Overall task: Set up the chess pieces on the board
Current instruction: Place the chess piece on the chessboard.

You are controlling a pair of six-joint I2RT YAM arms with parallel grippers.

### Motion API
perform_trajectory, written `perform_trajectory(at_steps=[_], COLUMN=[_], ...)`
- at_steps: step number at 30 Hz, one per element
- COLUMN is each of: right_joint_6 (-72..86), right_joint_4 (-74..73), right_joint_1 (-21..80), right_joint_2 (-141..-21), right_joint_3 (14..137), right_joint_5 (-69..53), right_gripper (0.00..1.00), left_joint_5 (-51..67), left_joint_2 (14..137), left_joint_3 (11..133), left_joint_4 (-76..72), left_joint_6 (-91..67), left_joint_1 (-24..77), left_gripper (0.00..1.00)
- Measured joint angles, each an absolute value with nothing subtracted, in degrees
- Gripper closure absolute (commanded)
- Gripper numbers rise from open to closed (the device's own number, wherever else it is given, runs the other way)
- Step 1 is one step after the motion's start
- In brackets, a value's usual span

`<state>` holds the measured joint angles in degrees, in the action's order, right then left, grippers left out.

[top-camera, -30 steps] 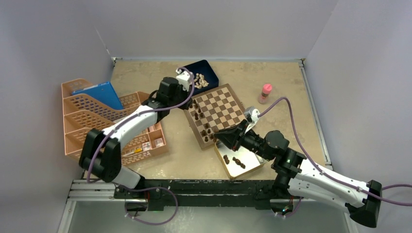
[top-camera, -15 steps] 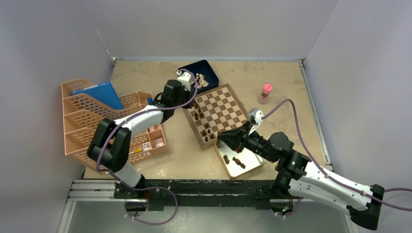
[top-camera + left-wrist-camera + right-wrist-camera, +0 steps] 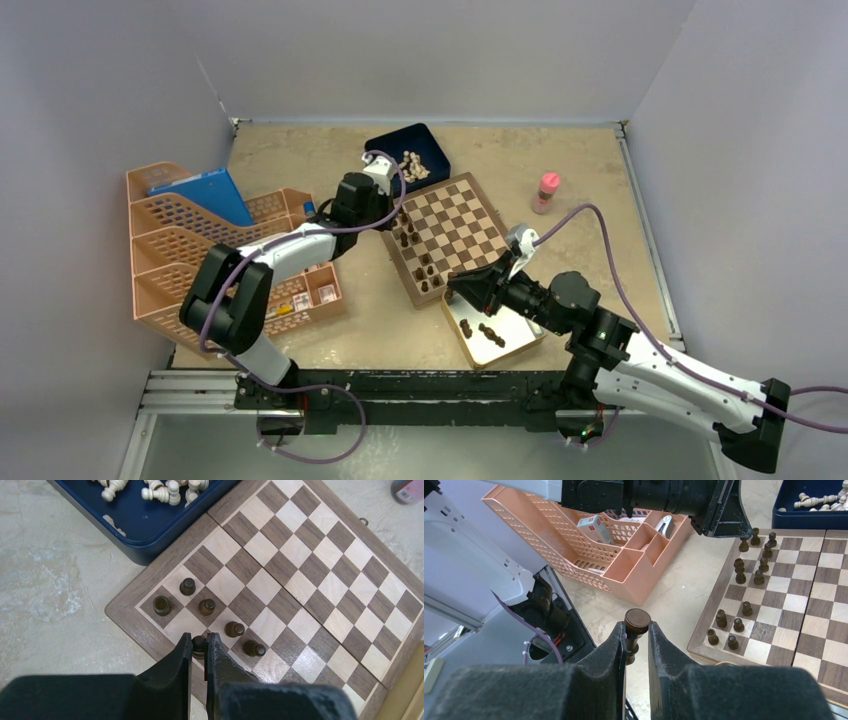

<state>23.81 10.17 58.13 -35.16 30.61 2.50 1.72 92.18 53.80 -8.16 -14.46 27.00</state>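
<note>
Orange trays point(image 3: 165, 265): stood at the far left of the bench point(image 3: 300, 150), with a blue flat box point(image 3: 205, 195) leaning in the back compartment
Left end effector point(image 3: 199, 645): was low over the left corner of the board point(image 3: 310, 575), with its fingers almost fully together and only a narrow gap between them
Clamped piece point(image 3: 199, 641): a dark chessman sat in that gap, pinched from both sides, over a square of the row along the edge; I cannot tell whether its base touched the wood
Dark blue box point(image 3: 145, 530): lay just beside the far-left edge of the board, with pale cream chessmen point(image 3: 160, 491) lying inside
Board: lay turned like a diamond in the middle of the bench, between the two arms
Chess pieces point(image 3: 207, 606): five dark ones stood upright on the squares near the left end effector, and more stood further down the same side of the board point(image 3: 428, 270)
Right end effector point(image 3: 636, 630): was raised above the bench near the board's near corner, with the jaws only a little apart and gripping
Lifted piece point(image 3: 637, 620): a dark chessman with a round flat base was held upside down between the right fingers, clear of the board
Silver tin point(image 3: 500, 352): lay under the right arm, just beside the board's near edge, with several dark chessmen point(image 3: 490, 332) inside
Pink-capped bottle point(image 3: 546, 192): stood upright to the right of the board, apart from it
</note>
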Motion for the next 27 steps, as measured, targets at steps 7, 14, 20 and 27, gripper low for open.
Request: perform_trajectory(at_steps=[7,14,20,27], right_joint_6=[23.4,23.4,23.4,23.4], right_joint_4=[10.0,10.0,10.0,10.0], right_joint_1=[58.1,58.1,58.1,58.1], right_joint_2=[-36.6,-36.7,-36.7,-36.7], right_joint_3=[30.7,30.7,30.7,30.7], right_joint_5=[2.5,2.5,2.5,2.5], right_gripper=[0.96,0.96,0.96,0.95], left_joint_5=[2.6,3.2,3.3,4.4], left_joint_2=[93.2,93.6,94.3,94.3], left_joint_3=[52.5,52.2,52.2,50.9], left_joint_4=[-8.5,-9.5,-9.7,-10.6], left_joint_6=[-14.4,-14.3,-13.9,-13.9], left_joint_1=[27.0,27.0,27.0,27.0], left_gripper=[1.0,1.0,1.0,0.95])
